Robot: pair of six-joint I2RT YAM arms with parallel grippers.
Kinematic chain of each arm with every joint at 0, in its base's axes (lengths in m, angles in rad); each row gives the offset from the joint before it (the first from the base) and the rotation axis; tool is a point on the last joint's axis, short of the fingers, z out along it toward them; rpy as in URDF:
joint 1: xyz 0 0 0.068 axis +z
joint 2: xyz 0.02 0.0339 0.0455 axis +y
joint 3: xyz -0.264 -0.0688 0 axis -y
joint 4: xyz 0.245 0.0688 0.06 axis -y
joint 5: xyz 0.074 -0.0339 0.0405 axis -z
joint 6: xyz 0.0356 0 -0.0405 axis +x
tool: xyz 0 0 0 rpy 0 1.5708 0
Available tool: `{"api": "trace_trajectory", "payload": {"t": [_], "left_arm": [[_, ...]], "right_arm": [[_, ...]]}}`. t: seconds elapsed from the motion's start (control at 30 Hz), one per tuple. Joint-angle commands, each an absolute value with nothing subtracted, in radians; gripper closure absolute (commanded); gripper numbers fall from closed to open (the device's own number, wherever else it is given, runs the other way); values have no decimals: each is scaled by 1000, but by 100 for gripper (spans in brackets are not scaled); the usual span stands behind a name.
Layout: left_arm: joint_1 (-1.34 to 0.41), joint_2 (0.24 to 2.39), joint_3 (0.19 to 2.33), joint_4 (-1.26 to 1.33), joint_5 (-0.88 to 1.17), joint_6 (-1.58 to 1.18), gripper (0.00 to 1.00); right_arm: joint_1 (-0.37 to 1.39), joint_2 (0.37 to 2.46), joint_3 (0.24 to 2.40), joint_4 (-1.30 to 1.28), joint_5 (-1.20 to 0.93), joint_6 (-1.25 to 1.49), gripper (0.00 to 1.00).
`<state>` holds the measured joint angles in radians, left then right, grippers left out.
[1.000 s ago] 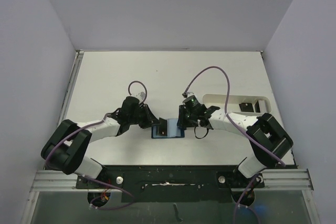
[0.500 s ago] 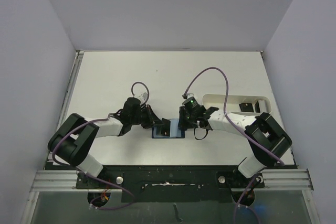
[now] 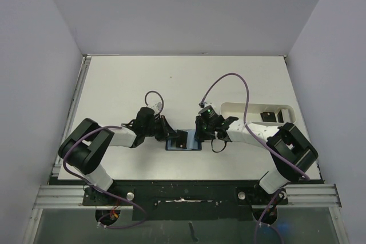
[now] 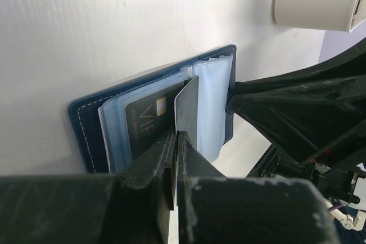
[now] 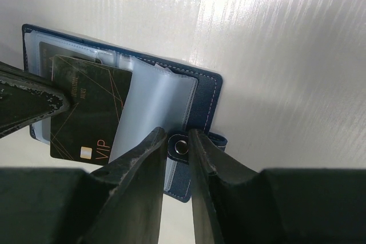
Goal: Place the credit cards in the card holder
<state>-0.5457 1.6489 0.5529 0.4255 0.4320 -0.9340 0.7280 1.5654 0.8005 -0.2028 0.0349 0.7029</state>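
Overhead view looking down, close wrist views, all sharing card holder (image 5: pixel 209 95)

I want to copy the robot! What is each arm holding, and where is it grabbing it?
The left jaws clamp a credit card by one edge; the right jaws pinch the card holder by its snap tab.

Bright, even overhead light with soft shadows. Glare streaks the tabletop (image 5: pixel 257 38) in the right wrist view. Up close, the left end effector (image 4: pixel 176 136) and right end effector (image 5: pixel 177 138) blur into dark masses.
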Motion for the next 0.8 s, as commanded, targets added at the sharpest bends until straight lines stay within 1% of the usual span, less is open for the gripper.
{"api": "trace_trajectory", "payload": {"t": [0.0,0.17,0.33,0.67,0.77], "left_arm": [[-541,1666,572,435,409,-921,100],[-547,1638,594,284,362,-947,100],[-562,1611,595,227,309,-961,100],[-582,1610,588,239,301,-990,100],[-584,1625,577,327,332,-996,100]], "right_arm": [[736,1566,782,-192,68,696,76],[736,1552,779,-200,83,698,76],[736,1553,781,-201,89,699,76],[736,1540,779,-212,100,704,76],[736,1533,784,-221,100,706,75]]}}
